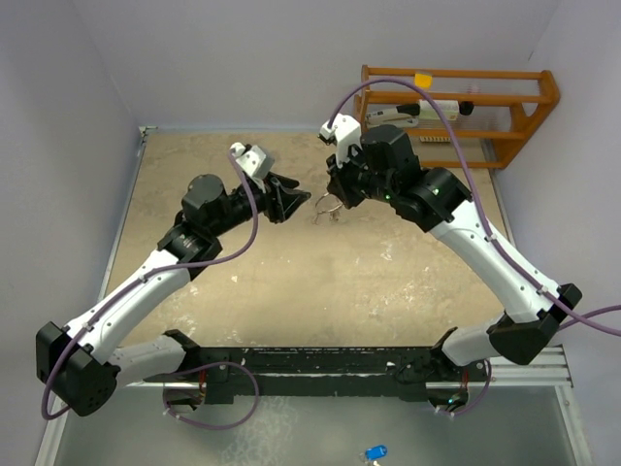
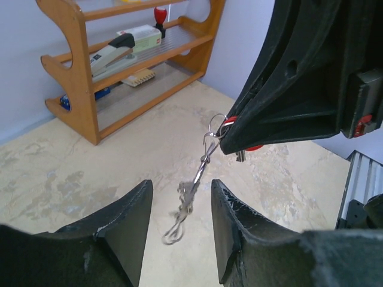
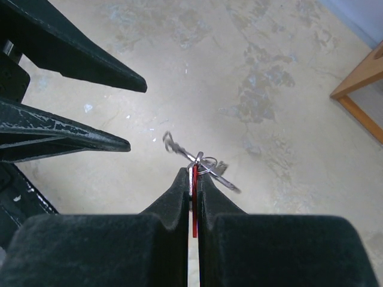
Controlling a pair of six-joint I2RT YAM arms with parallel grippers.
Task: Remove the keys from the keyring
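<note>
My right gripper (image 1: 336, 200) is shut on the red tag (image 3: 194, 182) of a key and holds it above the table. The silver keyring (image 3: 207, 162) sits at its fingertips. A small metal key (image 3: 227, 182) sticks out to the right, and a thin clasp chain (image 3: 172, 144) sticks out to the left. In the left wrist view the keyring (image 2: 216, 124) hangs from the right gripper's fingers (image 2: 281, 113), and the chain (image 2: 185, 200) dangles between my open left gripper's (image 2: 179, 185) fingers without touching them. The left gripper (image 1: 294, 199) is just left of the bunch (image 1: 327, 208). I cannot see the black tag.
A wooden rack (image 1: 505, 107) with a stapler (image 2: 116, 51) and small items stands at the back right of the table. The sandy tabletop (image 1: 291, 282) lies below both grippers. A metal rail (image 1: 320, 361) runs along the near edge. A small blue object (image 1: 375, 452) lies below it.
</note>
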